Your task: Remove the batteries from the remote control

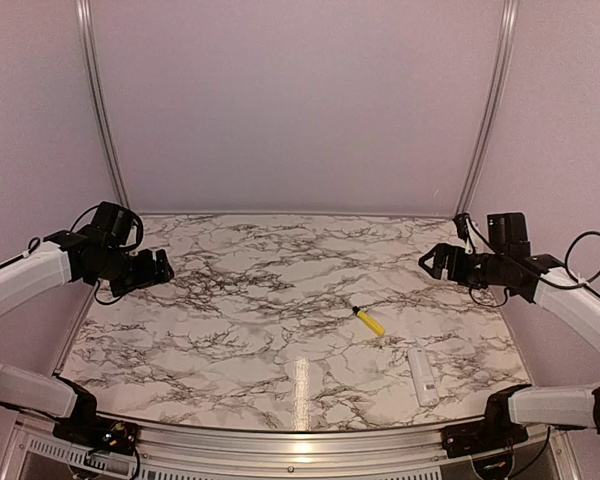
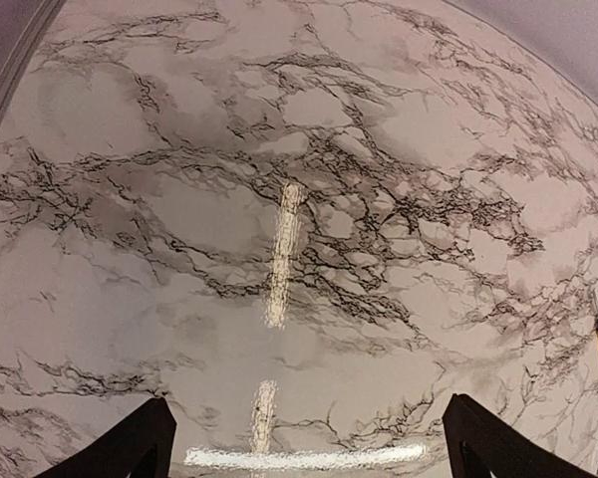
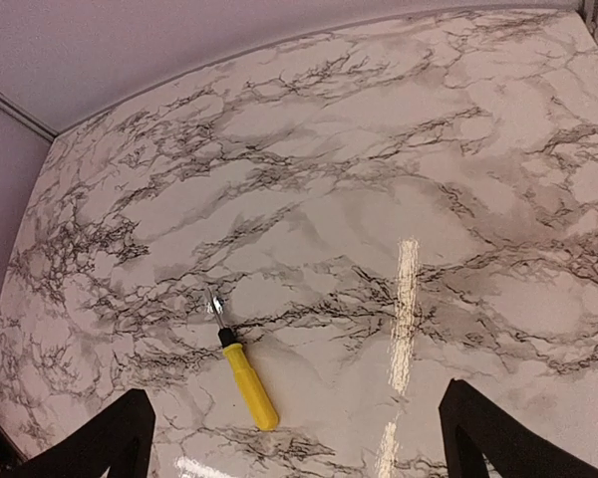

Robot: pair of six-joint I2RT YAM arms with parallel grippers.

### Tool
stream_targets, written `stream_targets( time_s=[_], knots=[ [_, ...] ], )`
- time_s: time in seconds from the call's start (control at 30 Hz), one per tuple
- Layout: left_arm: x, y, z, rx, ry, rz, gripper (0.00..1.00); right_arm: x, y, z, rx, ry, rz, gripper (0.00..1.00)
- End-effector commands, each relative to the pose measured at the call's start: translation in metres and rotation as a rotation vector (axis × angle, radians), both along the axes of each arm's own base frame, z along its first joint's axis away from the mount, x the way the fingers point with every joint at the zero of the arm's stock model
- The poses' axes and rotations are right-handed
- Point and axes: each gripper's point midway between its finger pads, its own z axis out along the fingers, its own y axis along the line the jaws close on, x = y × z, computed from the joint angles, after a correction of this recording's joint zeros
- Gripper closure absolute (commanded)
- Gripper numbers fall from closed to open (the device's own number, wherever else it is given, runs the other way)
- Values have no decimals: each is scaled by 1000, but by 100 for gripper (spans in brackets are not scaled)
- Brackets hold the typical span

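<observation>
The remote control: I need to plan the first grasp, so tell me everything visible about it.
The remote control is a small, slim white bar, plastic by its look, lying flat on the marble-patterned table near its front right corner. Its long axis runs roughly front to back. Only the top view shows it clearly. Nothing touches it; no compartment or batteries can be made out.

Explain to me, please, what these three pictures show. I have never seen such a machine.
Two robot arms are fixed at the near edge of a marble-patterned table. The wide picture comes from a camera above and behind them. The other two come from a camera on each wrist, looking down past its own dark fingers. The left end effector and the right end effector are both open and hold nothing. On the table lie a yellow-handled screwdriver and a white remote control. No batteries are visible.
</observation>
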Motion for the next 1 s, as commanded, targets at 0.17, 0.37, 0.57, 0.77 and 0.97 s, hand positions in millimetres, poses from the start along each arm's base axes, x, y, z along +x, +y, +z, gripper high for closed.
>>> stream_targets(
  time_s=[0.17, 0.37, 0.57, 0.77, 0.97],
  knots=[
    [-6, -33, 4, -85, 3, -86, 1, -20, 8, -27, 0, 130, -3, 2],
    [-4, -46, 7, -107, -13, -117, 1, -42, 3, -42, -40, 237, -45, 1],
    [-6, -54, 6, -114, -15, -136, 1, -66, 6, -49, -98, 308, -41, 2],
    [-11, -63, 6, -120, -16, -154, 1, -85, 9, -58, -171, 378, -30, 2],
    [-14, -70, 9, -123, -23, -163, 1, -99, 16, -67, -231, 427, 1, 1]
  ],
)
